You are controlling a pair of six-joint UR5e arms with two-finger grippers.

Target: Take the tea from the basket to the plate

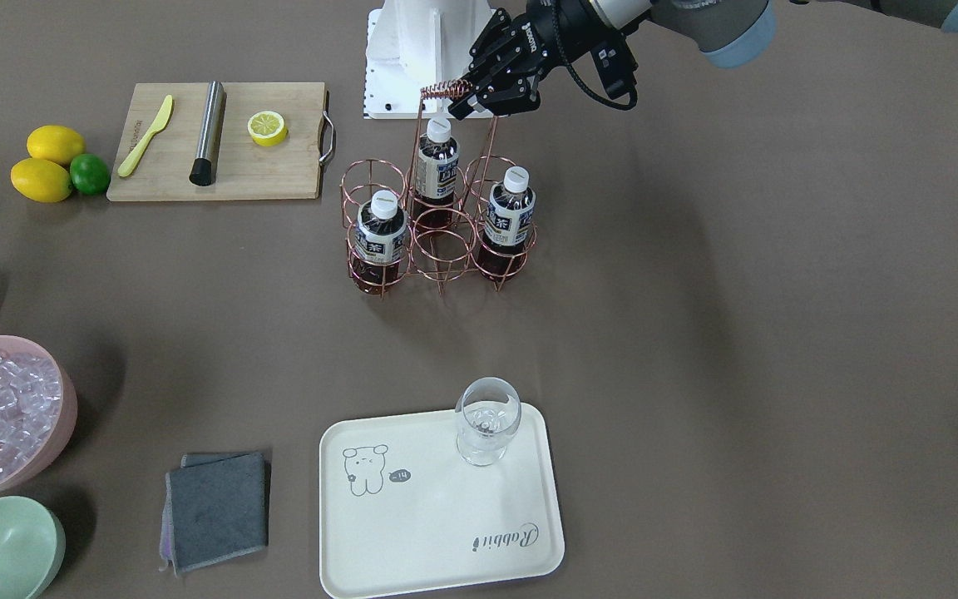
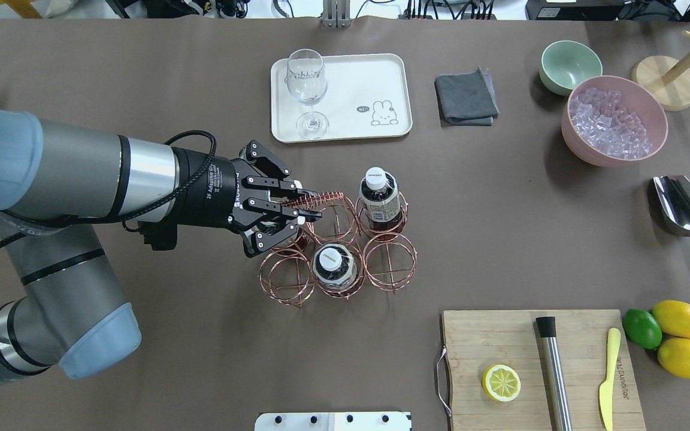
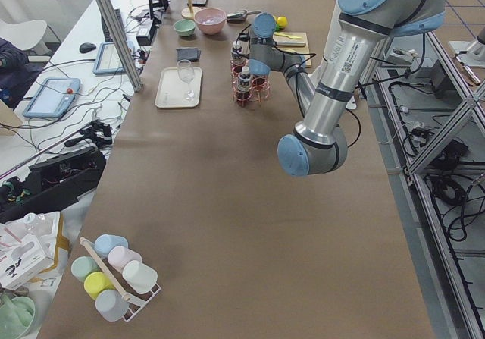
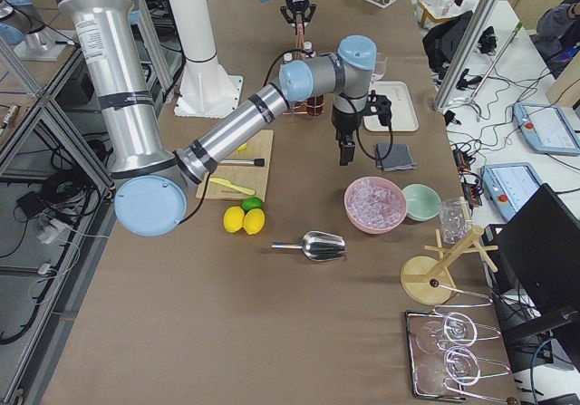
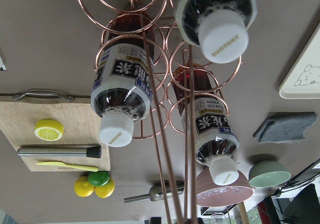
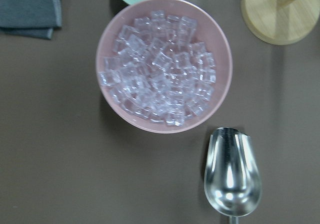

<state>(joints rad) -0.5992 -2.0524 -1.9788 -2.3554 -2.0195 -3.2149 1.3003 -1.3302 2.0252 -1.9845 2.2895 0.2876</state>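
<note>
The copper wire basket stands mid-table with three tea bottles upright in its rings. My left gripper is at the coil-wrapped top of the basket's handle, jaws closed on it; it also shows in the overhead view. It hides one bottle there; the other two show. The cream plate lies beyond the basket. My right gripper hangs over the pink ice bowl; it is open.
A wine glass stands on the plate's corner. A grey cloth, a pale green bowl and a metal scoop lie near the ice bowl. A cutting board holds a half lemon, a muddler and a knife.
</note>
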